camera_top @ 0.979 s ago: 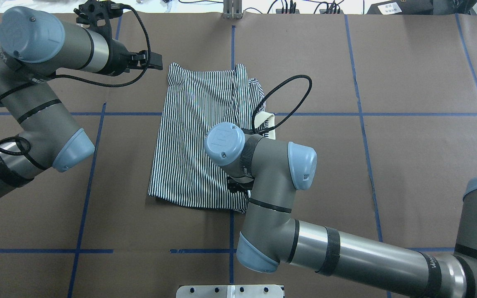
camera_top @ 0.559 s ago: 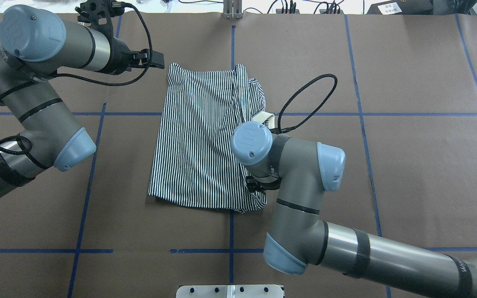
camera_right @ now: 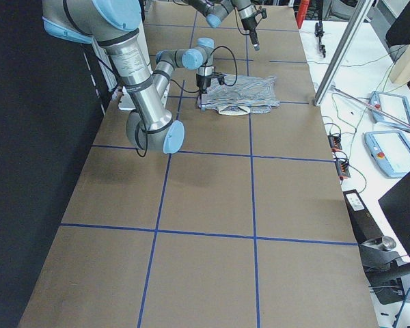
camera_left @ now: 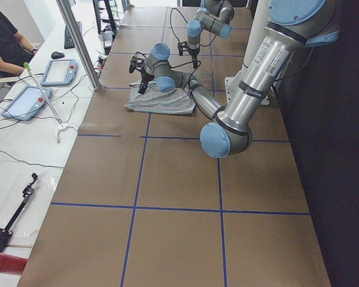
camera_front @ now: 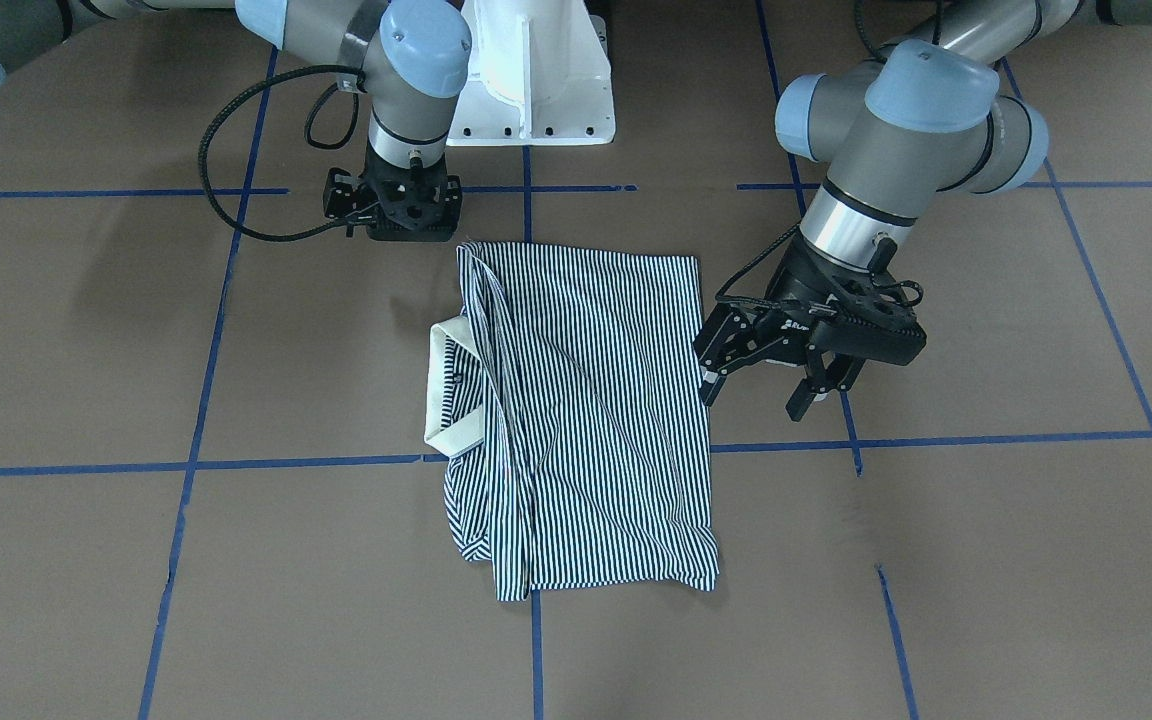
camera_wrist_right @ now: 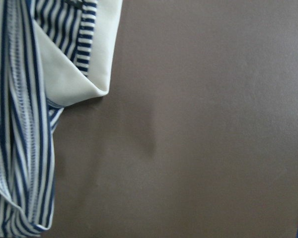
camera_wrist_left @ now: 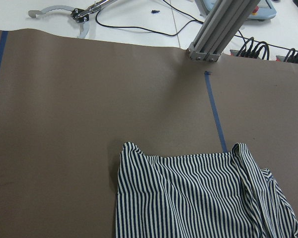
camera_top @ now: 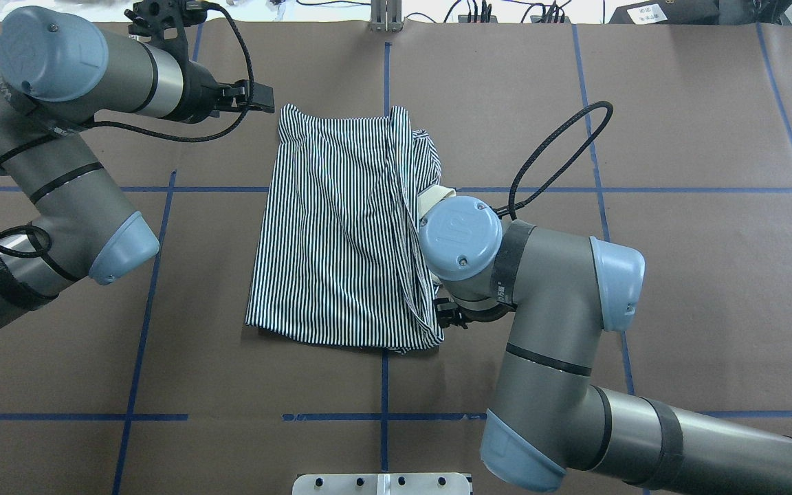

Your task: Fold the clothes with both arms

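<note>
The striped polo shirt (camera_front: 586, 400) lies folded into a rough rectangle on the brown table, also seen from overhead (camera_top: 334, 227). Its cream collar (camera_front: 441, 390) sticks out at one side edge. My left gripper (camera_front: 751, 400) is open and empty. It hovers beside the shirt's far corner (camera_top: 267, 103) on my left. My right gripper (camera_front: 406, 230) points straight down just off the shirt's near corner, mostly hidden under its wrist in the overhead view (camera_top: 447, 317). Its fingers are hidden, so I cannot tell if it is open. The right wrist view shows the collar (camera_wrist_right: 84, 59) and bare table.
The white pedestal base (camera_front: 536, 80) stands at the table's near edge. A metal post (camera_wrist_left: 213, 34) rises at the far edge. Blue tape lines (camera_top: 148, 275) cross the brown surface. A seated operator (camera_left: 6, 42) and tablets are beyond the table's far side.
My right arm has swung to the right, off the top of the shirt. My left arm has barely moved.
</note>
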Motion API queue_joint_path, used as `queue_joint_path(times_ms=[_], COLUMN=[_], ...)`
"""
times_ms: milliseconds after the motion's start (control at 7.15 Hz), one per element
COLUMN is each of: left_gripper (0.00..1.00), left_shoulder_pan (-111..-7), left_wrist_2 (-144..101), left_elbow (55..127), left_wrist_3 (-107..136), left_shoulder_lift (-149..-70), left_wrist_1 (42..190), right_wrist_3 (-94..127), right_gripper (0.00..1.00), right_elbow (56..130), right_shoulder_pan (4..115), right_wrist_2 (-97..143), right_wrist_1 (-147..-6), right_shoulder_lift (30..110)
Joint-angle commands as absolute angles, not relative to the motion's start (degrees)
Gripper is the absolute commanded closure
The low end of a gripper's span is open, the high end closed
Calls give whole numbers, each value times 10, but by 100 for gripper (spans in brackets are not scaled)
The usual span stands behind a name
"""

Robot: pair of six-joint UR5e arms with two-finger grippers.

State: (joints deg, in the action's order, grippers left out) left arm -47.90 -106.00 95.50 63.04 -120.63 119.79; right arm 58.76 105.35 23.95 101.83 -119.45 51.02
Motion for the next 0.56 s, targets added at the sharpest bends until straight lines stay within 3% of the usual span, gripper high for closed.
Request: queue_joint_path(times_ms=[0, 419], left_gripper=[0, 0], left_shoulder_pan=[-479, -479], left_wrist_2=[-1060, -1060], left_elbow=[955, 955], left_wrist_3=[630, 630], left_shoulder_lift=[-1205, -1203], left_wrist_1=[1198, 1198], right_wrist_3=[577, 577], right_gripper=[0, 0], right_elbow=[939, 902], right_shoulder_pan=[240, 233], right_wrist_2=[1006, 1012], right_wrist_1=[-1147, -1124], right_shoulder_lift=[422, 417])
